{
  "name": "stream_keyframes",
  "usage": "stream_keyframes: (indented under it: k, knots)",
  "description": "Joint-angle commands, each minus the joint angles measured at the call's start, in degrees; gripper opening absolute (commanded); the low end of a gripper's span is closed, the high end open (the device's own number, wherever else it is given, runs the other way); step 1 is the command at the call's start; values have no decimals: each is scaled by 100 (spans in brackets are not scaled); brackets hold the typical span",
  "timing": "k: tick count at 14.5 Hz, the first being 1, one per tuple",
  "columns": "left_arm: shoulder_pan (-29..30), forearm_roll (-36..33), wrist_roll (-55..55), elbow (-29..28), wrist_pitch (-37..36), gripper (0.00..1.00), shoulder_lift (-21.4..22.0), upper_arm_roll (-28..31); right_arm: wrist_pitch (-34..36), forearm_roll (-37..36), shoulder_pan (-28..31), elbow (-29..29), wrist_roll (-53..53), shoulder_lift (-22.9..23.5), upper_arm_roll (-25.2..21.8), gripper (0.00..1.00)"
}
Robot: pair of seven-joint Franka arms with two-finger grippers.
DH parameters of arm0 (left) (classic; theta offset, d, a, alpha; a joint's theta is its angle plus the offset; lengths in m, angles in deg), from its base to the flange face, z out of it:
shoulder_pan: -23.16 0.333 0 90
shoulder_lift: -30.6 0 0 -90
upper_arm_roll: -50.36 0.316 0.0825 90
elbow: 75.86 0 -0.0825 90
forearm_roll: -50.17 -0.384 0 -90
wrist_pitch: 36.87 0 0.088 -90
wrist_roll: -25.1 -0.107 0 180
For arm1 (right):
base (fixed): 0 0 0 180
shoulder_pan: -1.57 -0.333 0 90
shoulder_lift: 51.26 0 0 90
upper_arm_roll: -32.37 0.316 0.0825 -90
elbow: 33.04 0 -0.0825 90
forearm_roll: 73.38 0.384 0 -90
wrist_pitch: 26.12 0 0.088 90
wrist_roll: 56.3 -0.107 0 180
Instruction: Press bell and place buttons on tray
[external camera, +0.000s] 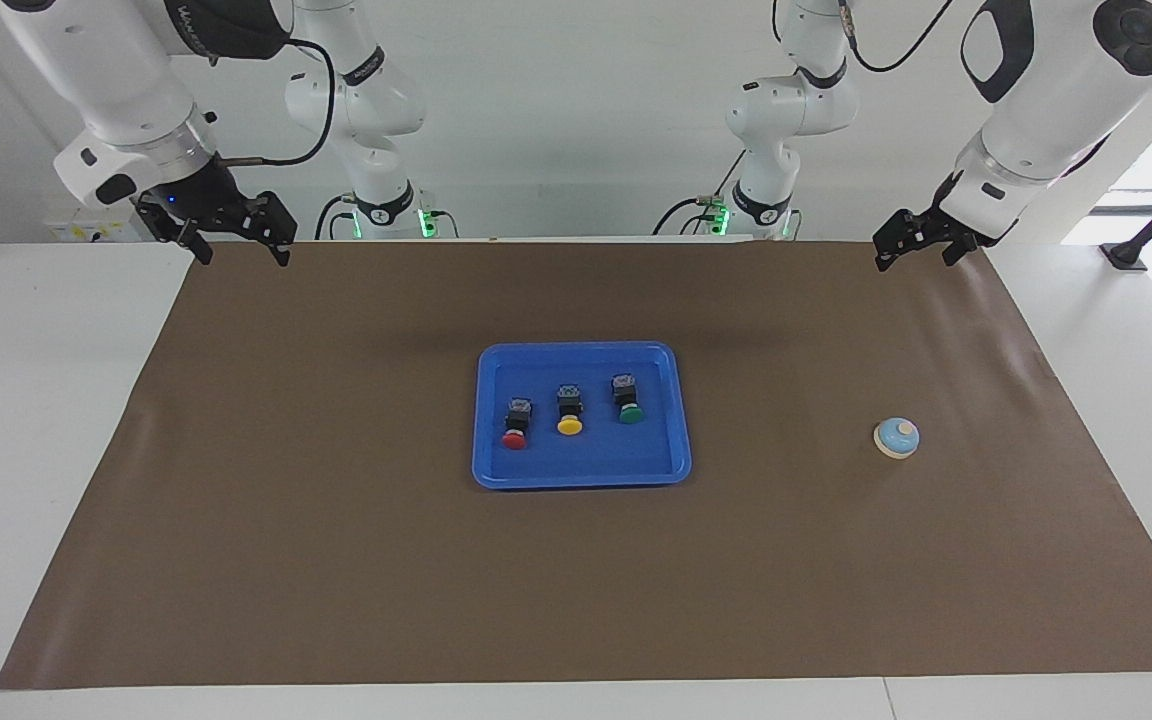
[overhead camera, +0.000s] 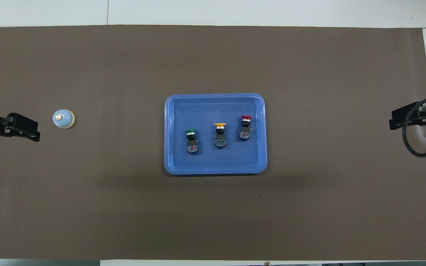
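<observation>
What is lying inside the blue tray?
The tray holds three buttons on their sides: green, yellow and red. Nothing covers them.
</observation>
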Motion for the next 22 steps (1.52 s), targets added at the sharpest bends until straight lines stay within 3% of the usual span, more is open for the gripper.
stream_keyframes:
  k: [1, 4, 8, 15, 22]
  knots:
    - [9, 18, -35, -143, 123, 100, 151, 22, 45, -3, 102, 18, -62, -47, 89, 100]
    - [27, 18, -1, -134, 370, 2, 134, 31, 107, -3, 102, 27, -44, -56, 80, 100]
    - [27, 27, 122, -204, 405, 0, 143, 31, 107, -3, 76, 36, -44, -64, 81, 100]
    - [545, 300, 202, -178, 677, 0, 3, 40, 107, -3, 85, 35, -44, -64, 81, 100]
    - [545, 282, 219, -257, 1757, 0, -1007, 49, 107, -3, 85, 36, -44, -64, 80, 100]
